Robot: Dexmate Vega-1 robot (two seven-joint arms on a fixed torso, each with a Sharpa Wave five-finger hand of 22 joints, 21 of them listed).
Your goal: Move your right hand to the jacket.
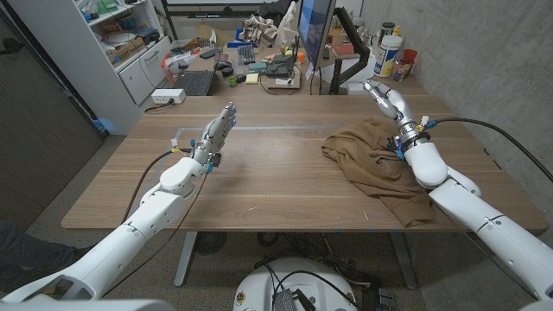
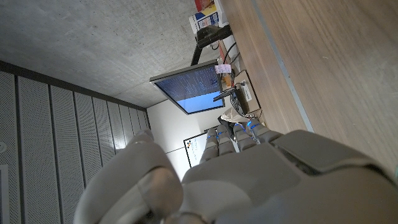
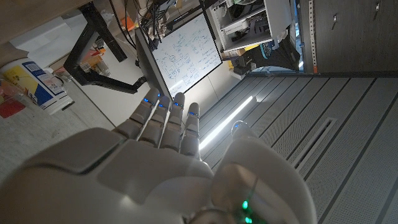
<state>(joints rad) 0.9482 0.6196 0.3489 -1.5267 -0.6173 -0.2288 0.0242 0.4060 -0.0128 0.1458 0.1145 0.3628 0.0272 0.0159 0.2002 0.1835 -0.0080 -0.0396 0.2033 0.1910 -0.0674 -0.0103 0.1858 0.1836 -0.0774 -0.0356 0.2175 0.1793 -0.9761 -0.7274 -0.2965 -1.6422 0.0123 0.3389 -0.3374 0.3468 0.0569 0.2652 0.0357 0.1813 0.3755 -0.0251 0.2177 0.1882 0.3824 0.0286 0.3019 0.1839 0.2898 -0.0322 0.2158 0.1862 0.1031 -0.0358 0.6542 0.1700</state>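
Right hand (image 1: pixel 386 97), fingers extended and holding nothing, is raised just beyond the far edge of the brown jacket (image 1: pixel 380 164), which lies crumpled on the table's (image 1: pixel 259 181) right side, nearer than the hand and under its forearm.

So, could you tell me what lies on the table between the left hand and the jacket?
Nothing: in the head view, only bare wooden table separates the left hand from the brown jacket.

I see even, bright indoor light on the table (image 1: pixel 259 173), with soft shadows. A ceiling light strip (image 3: pixel 227 121) glares, and my wrist views blur up close.
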